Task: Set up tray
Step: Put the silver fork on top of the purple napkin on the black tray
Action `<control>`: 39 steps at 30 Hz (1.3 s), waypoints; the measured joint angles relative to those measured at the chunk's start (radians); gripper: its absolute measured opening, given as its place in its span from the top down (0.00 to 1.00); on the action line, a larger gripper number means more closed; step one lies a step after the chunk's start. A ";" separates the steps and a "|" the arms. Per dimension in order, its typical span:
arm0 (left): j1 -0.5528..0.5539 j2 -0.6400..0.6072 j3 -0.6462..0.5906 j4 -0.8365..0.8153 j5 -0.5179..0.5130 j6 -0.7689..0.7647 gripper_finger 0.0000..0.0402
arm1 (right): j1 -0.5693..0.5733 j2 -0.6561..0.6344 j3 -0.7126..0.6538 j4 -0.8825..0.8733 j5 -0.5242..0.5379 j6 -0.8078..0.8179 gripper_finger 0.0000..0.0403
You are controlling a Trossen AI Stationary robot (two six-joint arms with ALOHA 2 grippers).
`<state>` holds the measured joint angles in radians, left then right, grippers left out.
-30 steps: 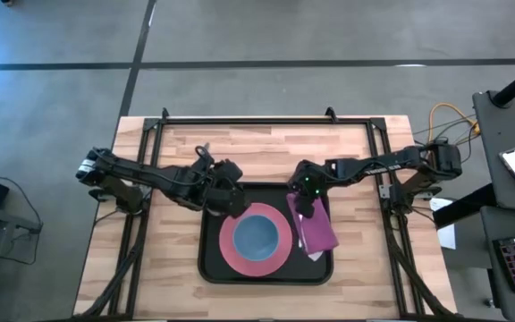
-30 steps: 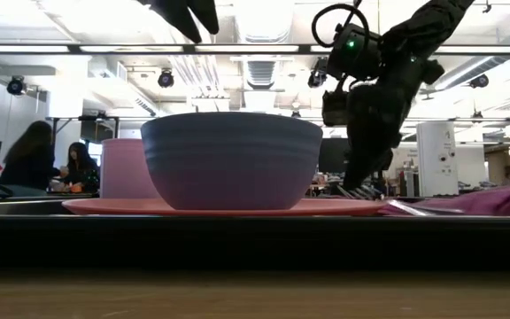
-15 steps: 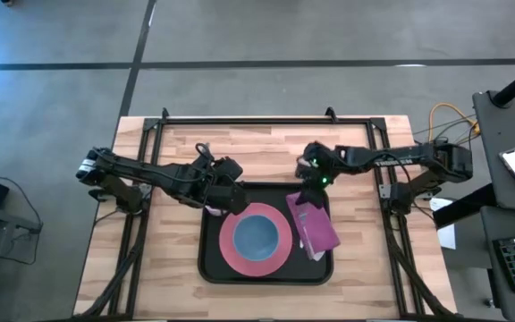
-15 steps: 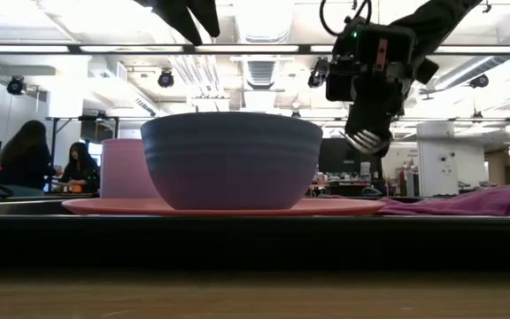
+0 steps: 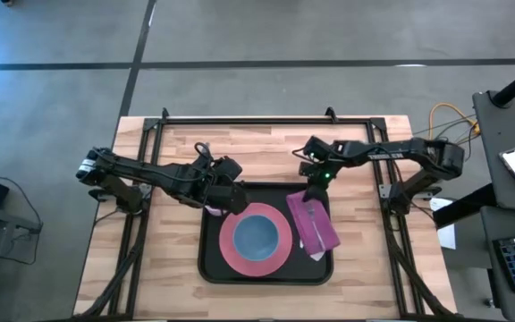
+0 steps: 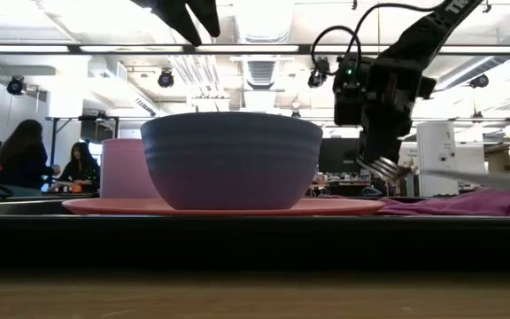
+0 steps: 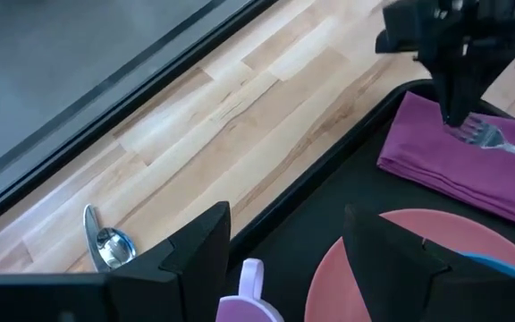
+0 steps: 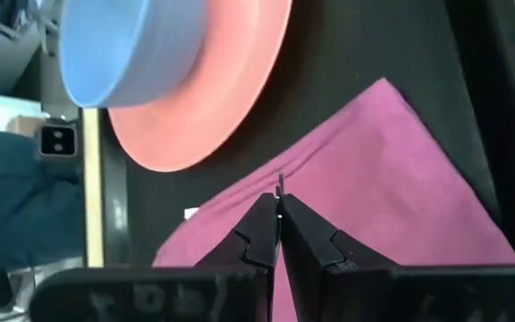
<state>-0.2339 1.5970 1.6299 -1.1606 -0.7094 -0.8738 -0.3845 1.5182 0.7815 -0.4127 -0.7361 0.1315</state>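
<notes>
**Two arms over a part-set tray**

Two grippers work above the black tray [image 5: 211, 259], which lies lower centre of the high view, carrying a pink plate [image 5: 230, 246] with a blue bowl [image 5: 257, 236] and, right of them, a folded purple napkin [image 5: 316, 225]. The right gripper [image 5: 311, 183] hangs over the napkin's upper edge, fingers pressed together on a fork [image 7: 501, 140], presumably to lay it on the cloth. The left gripper [image 5: 217, 195] waits at the tray's upper left corner, fingers apart, above a lilac cup [image 7: 250, 295]; a spoon [image 7: 104, 241] lies on the wood at lower left of the left wrist view. The fork's handle reaches out over the napkin, and the cup is cut off by the frame's lower edge.
</notes>
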 joint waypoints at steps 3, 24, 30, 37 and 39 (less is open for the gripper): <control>0.006 0.000 0.000 0.000 0.000 0.000 0.51 | 0.015 0.038 0.000 0.039 -0.005 -0.003 0.98; 0.027 0.000 0.000 -0.002 0.000 -0.004 0.51 | 0.026 0.133 0.000 0.129 0.143 -0.012 0.86; 0.039 -0.001 0.000 -0.003 0.000 -0.001 0.51 | 0.027 0.098 0.000 0.131 0.222 -0.004 0.70; 0.047 -0.004 0.001 -0.011 0.000 0.017 0.51 | 0.027 0.001 0.000 0.078 0.279 0.047 0.60; 0.052 -0.005 0.001 -0.011 0.000 0.024 0.51 | 0.029 -0.034 0.000 0.014 0.336 0.049 0.60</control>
<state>-0.1818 1.5921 1.6306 -1.1717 -0.7097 -0.8501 -0.3555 1.4842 0.7818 -0.3990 -0.4004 0.1803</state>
